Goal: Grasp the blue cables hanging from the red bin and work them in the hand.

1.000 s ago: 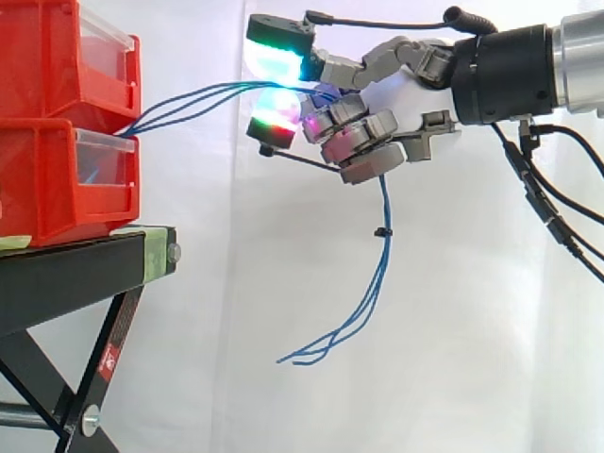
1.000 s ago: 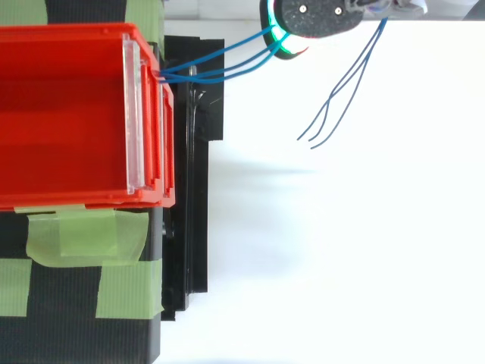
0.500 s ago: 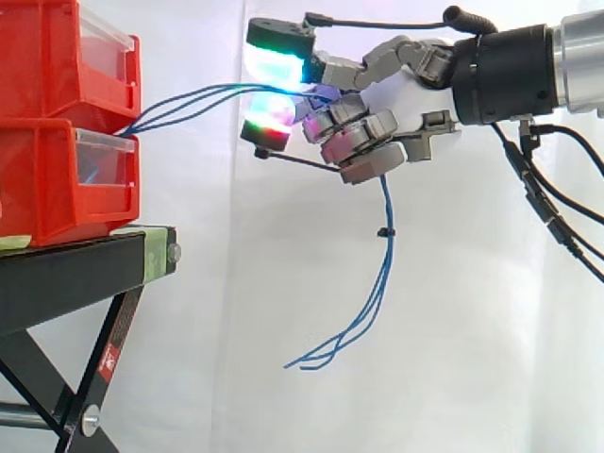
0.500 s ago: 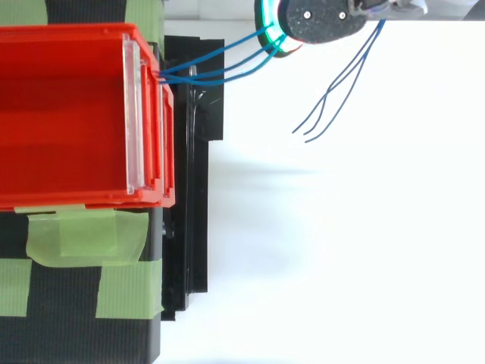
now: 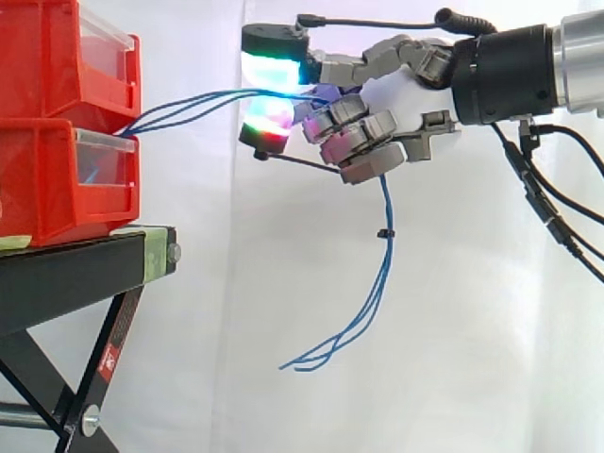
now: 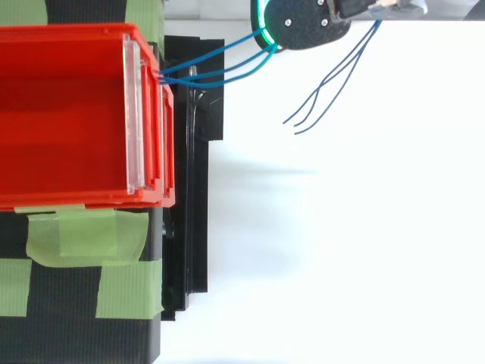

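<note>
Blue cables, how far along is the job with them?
Grasp done: the hand has its fingers curled round the blue cables running from the red bin. In hand: working them, loose ends dangling below. Left: possibly more working; nothing visible marks an end.

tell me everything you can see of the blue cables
Several thin, flexible blue cables leave the front of the stacked red bins where the two meet. They run nearly taut, rising slightly, to the hand, whose curled fingers clamp them. Below the hand they hang free, bunched by a small black tie, then curve towards the bins and splay into loose ends that touch nothing.
</note>
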Robot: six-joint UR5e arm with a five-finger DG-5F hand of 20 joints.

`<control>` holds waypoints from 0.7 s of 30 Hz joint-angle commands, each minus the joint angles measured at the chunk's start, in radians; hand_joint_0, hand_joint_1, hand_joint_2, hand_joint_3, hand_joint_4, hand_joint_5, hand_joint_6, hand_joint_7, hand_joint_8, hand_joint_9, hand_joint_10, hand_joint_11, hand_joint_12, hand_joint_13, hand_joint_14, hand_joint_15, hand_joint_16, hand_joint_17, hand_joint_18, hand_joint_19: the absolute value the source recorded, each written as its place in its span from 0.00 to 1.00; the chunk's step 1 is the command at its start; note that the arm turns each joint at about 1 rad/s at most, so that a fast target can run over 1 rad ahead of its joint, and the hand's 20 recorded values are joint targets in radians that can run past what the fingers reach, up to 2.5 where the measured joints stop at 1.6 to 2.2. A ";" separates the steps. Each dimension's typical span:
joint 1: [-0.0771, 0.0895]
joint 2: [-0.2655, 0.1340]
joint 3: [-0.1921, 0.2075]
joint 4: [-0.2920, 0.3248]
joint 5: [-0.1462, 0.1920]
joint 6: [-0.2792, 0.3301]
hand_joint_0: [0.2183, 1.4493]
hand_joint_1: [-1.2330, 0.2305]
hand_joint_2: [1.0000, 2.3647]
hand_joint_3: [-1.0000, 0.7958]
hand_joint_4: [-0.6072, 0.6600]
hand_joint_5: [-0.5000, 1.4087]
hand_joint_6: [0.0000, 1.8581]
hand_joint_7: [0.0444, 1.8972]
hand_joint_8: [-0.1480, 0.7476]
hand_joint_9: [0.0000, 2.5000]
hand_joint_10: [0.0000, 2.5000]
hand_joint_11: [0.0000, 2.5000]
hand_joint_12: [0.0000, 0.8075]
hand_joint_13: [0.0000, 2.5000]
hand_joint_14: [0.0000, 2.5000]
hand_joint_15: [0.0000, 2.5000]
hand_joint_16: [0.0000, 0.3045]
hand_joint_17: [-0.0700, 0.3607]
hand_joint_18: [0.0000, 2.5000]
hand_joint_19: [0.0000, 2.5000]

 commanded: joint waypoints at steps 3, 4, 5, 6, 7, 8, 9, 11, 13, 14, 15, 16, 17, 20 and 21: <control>0.000 0.000 -0.001 0.000 0.000 0.000 0.53 0.38 0.00 0.08 0.64 0.25 0.51 0.57 0.57 0.23 1.00 0.96 0.52 0.38 1.00 0.53 0.17 0.44 0.58 0.66; 0.000 0.000 -0.001 0.000 0.000 0.000 0.56 0.38 0.01 0.14 0.64 0.25 0.52 0.57 0.57 0.23 1.00 0.96 0.52 0.38 1.00 0.55 0.17 0.44 0.59 0.65; 0.000 0.000 -0.001 0.000 0.000 0.000 0.57 0.37 0.01 0.18 0.64 0.25 0.52 0.57 0.57 0.23 1.00 0.96 0.52 0.38 1.00 0.54 0.17 0.43 0.59 0.65; 0.000 0.000 -0.001 0.000 0.000 0.000 0.57 0.37 0.01 0.21 0.64 0.25 0.52 0.57 0.57 0.23 1.00 0.97 0.52 0.38 1.00 0.55 0.17 0.43 0.59 0.65; 0.000 0.000 -0.001 0.000 0.000 0.000 0.57 0.37 0.01 0.23 0.64 0.25 0.52 0.57 0.57 0.24 1.00 0.98 0.52 0.38 1.00 0.55 0.17 0.44 0.58 0.65; 0.000 0.000 -0.001 0.000 0.000 0.000 0.57 0.37 0.01 0.21 0.64 0.25 0.52 0.58 0.57 0.23 1.00 0.98 0.53 0.38 1.00 0.55 0.17 0.44 0.58 0.66; 0.000 0.000 -0.001 0.000 0.000 0.000 0.56 0.36 0.01 0.20 0.64 0.25 0.51 0.58 0.57 0.23 1.00 0.98 0.53 0.38 1.00 0.56 0.17 0.44 0.58 0.65; 0.000 0.000 -0.001 -0.002 0.000 0.000 0.55 0.36 0.01 0.20 0.64 0.25 0.51 0.57 0.58 0.23 1.00 0.97 0.53 0.38 1.00 0.55 0.17 0.44 0.58 0.65; 0.002 0.000 -0.001 -0.002 0.000 0.000 0.60 0.35 0.01 0.30 0.64 0.25 0.52 0.57 0.58 0.23 1.00 0.95 0.53 0.38 1.00 0.54 0.17 0.44 0.58 0.65; 0.000 0.001 -0.001 -0.002 0.000 0.000 0.61 0.35 0.01 0.39 0.64 0.25 0.53 0.56 0.58 0.23 1.00 0.97 0.52 0.38 1.00 0.54 0.17 0.43 0.58 0.65; 0.000 0.000 -0.001 0.000 0.000 0.000 0.61 0.35 0.01 0.42 0.64 0.25 0.54 0.56 0.57 0.23 1.00 0.95 0.52 0.38 1.00 0.54 0.17 0.44 0.58 0.65; 0.002 0.000 -0.001 0.000 0.000 0.000 0.62 0.35 0.01 0.48 0.64 0.25 0.55 0.55 0.57 0.23 1.00 0.95 0.53 0.39 1.00 0.54 0.18 0.45 0.59 0.65; 0.000 0.000 -0.001 0.000 0.000 0.000 0.62 0.36 0.01 0.51 0.64 0.25 0.56 0.55 0.58 0.24 1.00 0.94 0.53 0.39 1.00 0.54 0.18 0.46 0.59 0.65; 0.000 0.000 -0.001 0.000 0.000 0.000 0.59 0.37 0.00 0.52 0.67 0.25 0.58 0.52 0.60 0.25 1.00 0.94 0.58 0.41 1.00 0.51 0.23 0.52 0.61 0.57; 0.000 0.001 0.001 0.000 0.000 0.000 0.57 0.37 0.00 0.49 0.68 0.25 0.58 0.53 0.61 0.25 1.00 0.94 0.58 0.41 1.00 0.52 0.23 0.53 0.61 0.56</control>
